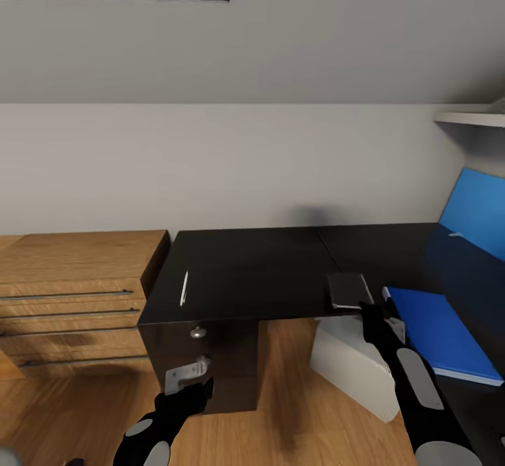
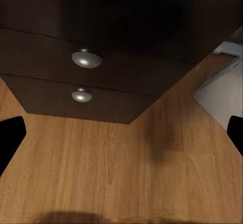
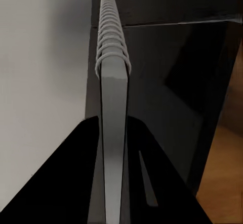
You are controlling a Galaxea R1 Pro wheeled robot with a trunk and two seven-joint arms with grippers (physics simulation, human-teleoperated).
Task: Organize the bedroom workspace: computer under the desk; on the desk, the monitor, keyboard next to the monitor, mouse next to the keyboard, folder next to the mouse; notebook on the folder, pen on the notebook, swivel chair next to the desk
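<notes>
Right wrist view: right hand (image 3: 114, 183) clamps the notebook's (image 3: 112, 133) plain edge.

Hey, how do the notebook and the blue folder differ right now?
The notebook is dark and smaller; the folder is bright blue with a white edge and larger. The notebook is clamped in the right gripper, its spiral binding clear in the right wrist view; the folder lies free on the desk. Both are flat rectangles at the desk's right part.

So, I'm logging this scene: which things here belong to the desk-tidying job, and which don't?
Job:
desk
notebook, gripped by the right tool
folder
pen
monitor

Not the job:
wooden drawer unit
</notes>
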